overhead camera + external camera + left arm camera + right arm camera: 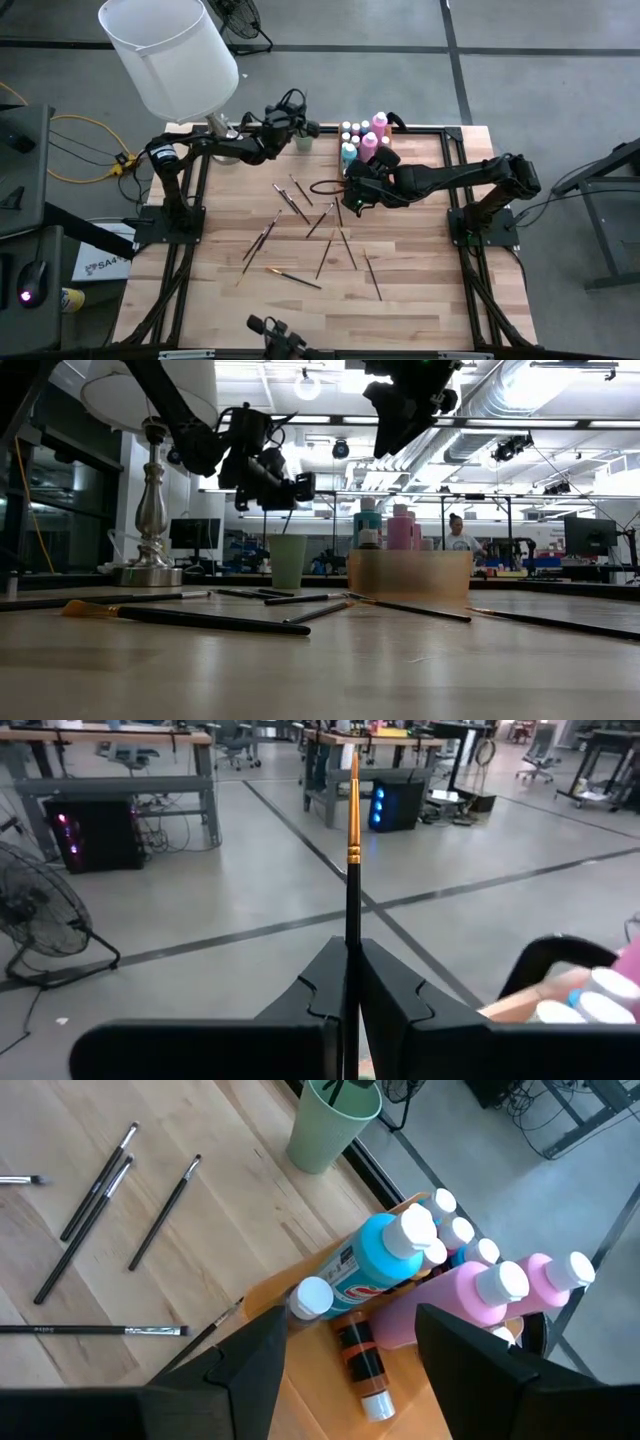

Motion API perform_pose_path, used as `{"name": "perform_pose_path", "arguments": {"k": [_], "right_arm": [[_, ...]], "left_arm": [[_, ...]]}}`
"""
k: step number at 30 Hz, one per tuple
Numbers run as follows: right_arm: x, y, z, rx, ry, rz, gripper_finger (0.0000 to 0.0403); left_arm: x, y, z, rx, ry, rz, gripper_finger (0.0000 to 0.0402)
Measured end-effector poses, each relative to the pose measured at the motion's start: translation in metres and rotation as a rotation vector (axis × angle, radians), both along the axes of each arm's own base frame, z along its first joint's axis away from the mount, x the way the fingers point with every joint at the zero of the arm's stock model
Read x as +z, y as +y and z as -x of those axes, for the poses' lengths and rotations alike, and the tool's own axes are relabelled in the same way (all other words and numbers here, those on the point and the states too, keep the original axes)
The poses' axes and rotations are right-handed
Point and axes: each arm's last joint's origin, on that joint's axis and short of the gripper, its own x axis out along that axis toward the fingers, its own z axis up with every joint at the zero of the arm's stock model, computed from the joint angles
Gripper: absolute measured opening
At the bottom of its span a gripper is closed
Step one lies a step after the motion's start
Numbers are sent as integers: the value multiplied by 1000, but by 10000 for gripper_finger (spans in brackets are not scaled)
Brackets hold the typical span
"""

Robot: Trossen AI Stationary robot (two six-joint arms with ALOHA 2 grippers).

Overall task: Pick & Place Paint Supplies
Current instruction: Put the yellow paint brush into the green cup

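Pale wood table point(420, 290) in a workshop with grey floor.
Left gripper point(352, 988) clamps one paintbrush point(352, 870); right gripper point(350, 1342) is open above two pink bottles point(470, 1302).

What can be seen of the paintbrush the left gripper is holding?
The paintbrush is thin, with a dark handle, a gold ferrule and a fine tip beyond it. It stands out straight from the left gripper, whose two dark fingers are shut on its handle; nothing else touches it. In the high view the gripper hangs at the table's far edge, over the pale green cup. The handle's lower end is hidden.
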Motion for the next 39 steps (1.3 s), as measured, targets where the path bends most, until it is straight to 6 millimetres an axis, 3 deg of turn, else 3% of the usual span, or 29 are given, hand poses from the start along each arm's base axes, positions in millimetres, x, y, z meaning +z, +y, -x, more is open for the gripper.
{"name": "perform_pose_path", "arguments": {"k": [12, 29, 34, 39], "right_arm": [[0, 0, 0, 10, 10, 6, 216], [0, 0, 0, 19, 11, -12, 216], [4, 1, 5, 23, -38, -173, 216], [4, 1, 14, 10, -42, -553, 216]], "left_arm": [[-9, -2, 1, -6, 88, 56, 24], [-2, -3, 3, -11, 74, 47, 142], [22, -9, 8, -100, 53, 10, 148], [51, -21, 19, -252, 21, 11, 148]]}}
